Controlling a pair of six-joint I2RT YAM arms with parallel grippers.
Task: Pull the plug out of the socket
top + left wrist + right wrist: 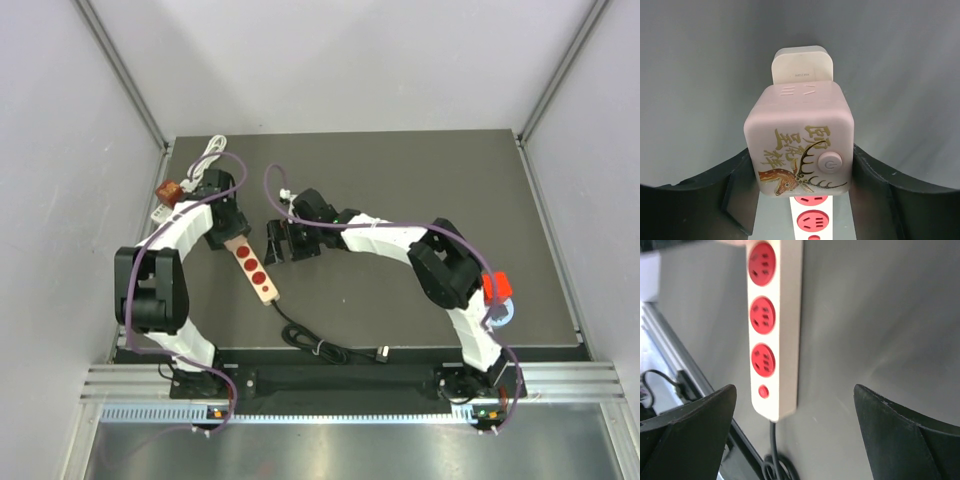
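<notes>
A pink cube plug (799, 140) with a deer picture and a round button sits at the far end of the beige power strip (812, 217), which has red sockets. The strip's rounded end sticks out past the cube's far side. My left gripper (800, 172) is shut on the cube, one finger on each side. I cannot tell whether the cube is seated in the strip or lifted off it. In the top view the left gripper (225, 228) hides the cube. My right gripper (285, 247) is open and empty, beside the strip (256, 268), which also shows in the right wrist view (774, 330).
The strip's black cable (315, 345) coils toward the table's front edge. A white cable (210, 152) and a small brown block (168, 191) lie at the back left. A red object on a blue-white ring (496, 292) sits at the right edge.
</notes>
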